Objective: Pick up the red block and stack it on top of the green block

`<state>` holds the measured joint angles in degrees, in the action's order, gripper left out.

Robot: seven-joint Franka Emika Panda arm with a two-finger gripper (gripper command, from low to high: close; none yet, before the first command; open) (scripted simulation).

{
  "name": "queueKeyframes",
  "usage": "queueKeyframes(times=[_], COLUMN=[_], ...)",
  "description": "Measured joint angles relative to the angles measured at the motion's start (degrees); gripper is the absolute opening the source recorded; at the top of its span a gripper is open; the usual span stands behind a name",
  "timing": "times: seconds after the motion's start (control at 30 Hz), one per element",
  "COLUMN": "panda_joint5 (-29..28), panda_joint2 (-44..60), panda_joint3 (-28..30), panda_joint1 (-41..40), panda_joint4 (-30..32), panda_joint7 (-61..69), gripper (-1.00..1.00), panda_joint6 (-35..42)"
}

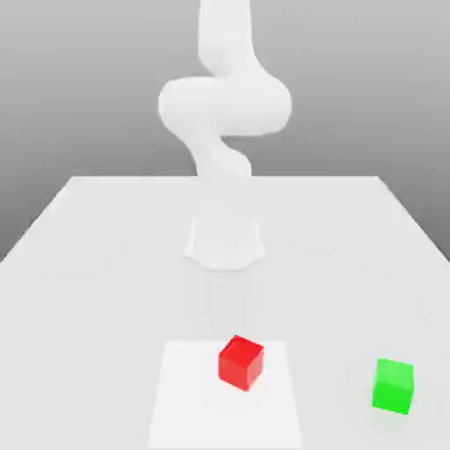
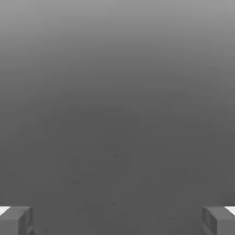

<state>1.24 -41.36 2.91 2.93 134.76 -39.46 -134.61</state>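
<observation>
While the jaws (image 2: 117, 221) stand spread with nothing between them, the red block (image 1: 241, 362) rests on the white panel (image 1: 198, 413) marked on the pale surface (image 1: 97, 308), turned at an angle. The green block (image 1: 393, 387) sits apart from it, toward the exterior view's right, beyond the panel's edge. The two blocks do not touch.

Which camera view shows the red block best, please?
The exterior view: it shows the red block whole, sitting on the white square. The hand view gives nothing of it, just a plain grey backdrop between the open fingers.
</observation>
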Motion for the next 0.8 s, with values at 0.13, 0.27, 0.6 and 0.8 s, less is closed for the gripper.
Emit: queueKeyframes(times=[0.13, 0.27, 0.6, 0.8], panda_joint5=[2.02, 3.75, 0.62, 2.56], panda_joint2=[8.57, 16.99, 38.71, 46.28], panda_joint3=[4.94, 8.61, 11.25, 10.60], panda_joint1=[5.43, 10.06, 15.05, 15.26], panda_joint4=[5.32, 10.45, 24.23, 24.57], panda_joint7=[11.68, 22.81, 47.41, 52.04], gripper=[0.00, 0.00, 0.00, 0.00], panda_joint6=[-5.13, -10.06, -23.84, -30.01])
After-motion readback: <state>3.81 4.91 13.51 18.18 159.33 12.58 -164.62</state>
